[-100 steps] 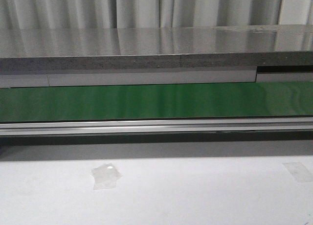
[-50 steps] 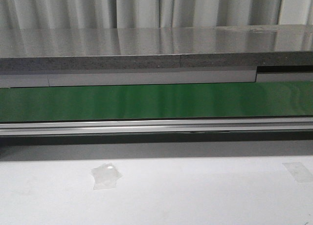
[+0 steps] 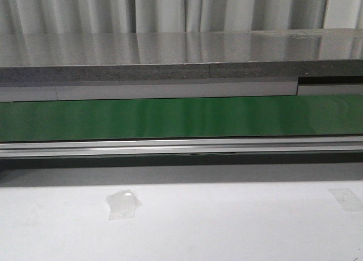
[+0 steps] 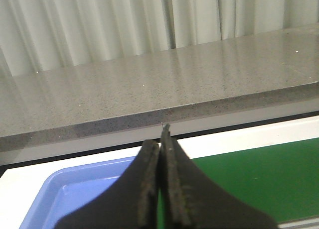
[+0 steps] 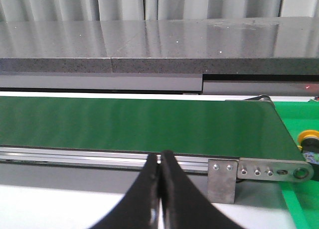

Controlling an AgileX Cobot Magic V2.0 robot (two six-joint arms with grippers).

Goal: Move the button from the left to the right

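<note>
Fingers of the right pincer (image 5: 159, 189) press together with nothing between them. Past them runs the green belt (image 5: 139, 127). Far off at its end, well apart from the pincer, the button (image 5: 310, 142) peeks in. Left pincer (image 4: 160, 189) is squeezed together too.

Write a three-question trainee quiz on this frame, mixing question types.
1. True or false: the left tool is shut with nothing between its fingers.
2. Which view shows the blue tray? A front, B left wrist, C right wrist.
3. Fill in: in the right wrist view, past the belt's end, part of a yellow thing shows at the picture's ____ edge.

Key: 1 true; 2 B; 3 right. The right tool is shut too. Whether the yellow thing is the button cannot be told.
</note>
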